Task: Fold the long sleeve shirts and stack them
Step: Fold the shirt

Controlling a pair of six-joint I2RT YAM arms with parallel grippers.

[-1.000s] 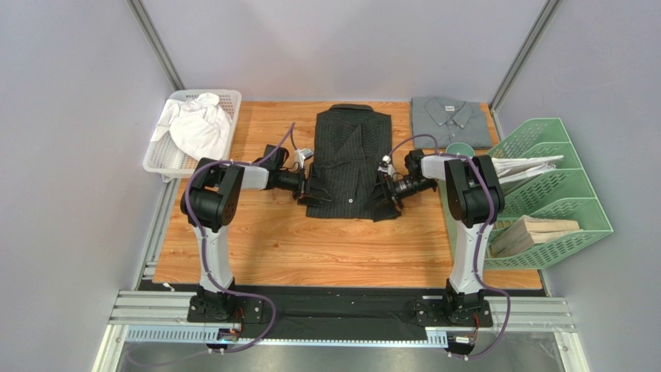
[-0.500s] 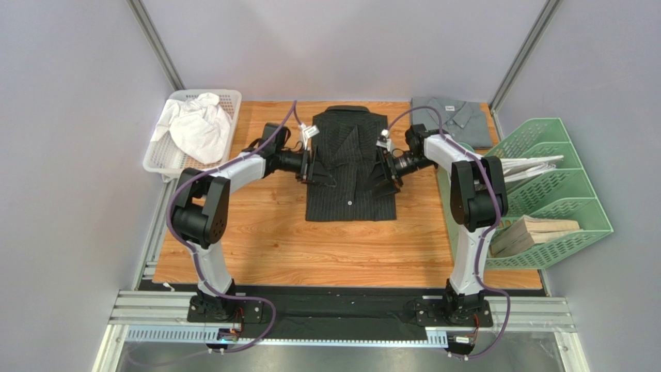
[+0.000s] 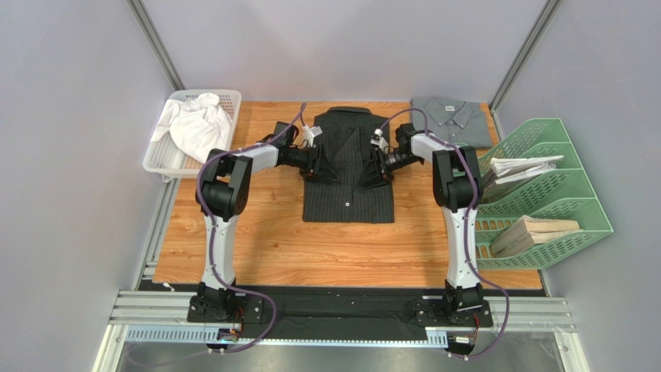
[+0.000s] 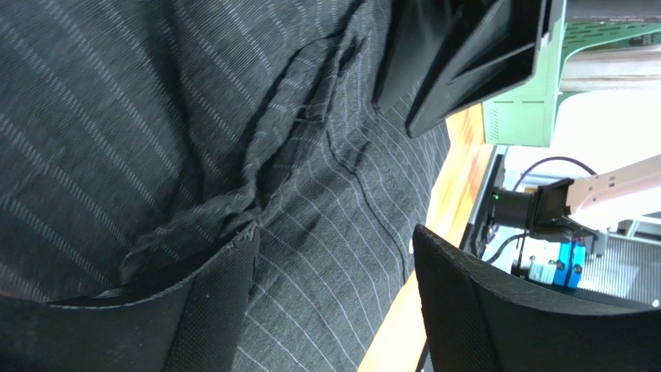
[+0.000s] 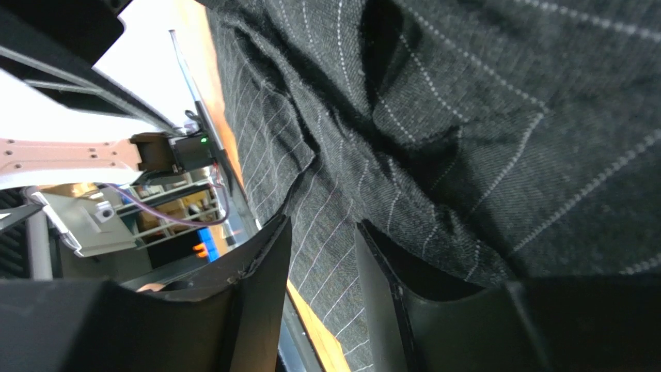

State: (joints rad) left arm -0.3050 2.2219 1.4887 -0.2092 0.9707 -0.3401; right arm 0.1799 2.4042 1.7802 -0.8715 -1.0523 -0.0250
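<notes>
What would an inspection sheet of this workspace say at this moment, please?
Surface: wooden table, bare in its near half.
Job's things: black pinstriped shirt lying flat at the middle; grey shirt folded at the far right corner.
Clutter: white basket holding white cloth at far left; green file rack with papers at right.
Grippers: left gripper over the black shirt, jaws apart; right gripper over it too, jaws nearly together, grip on cloth unclear.
Cables: purple cable running along each arm, none seen on the cloth.
Surroundings: grey walls; no people seen.
</notes>
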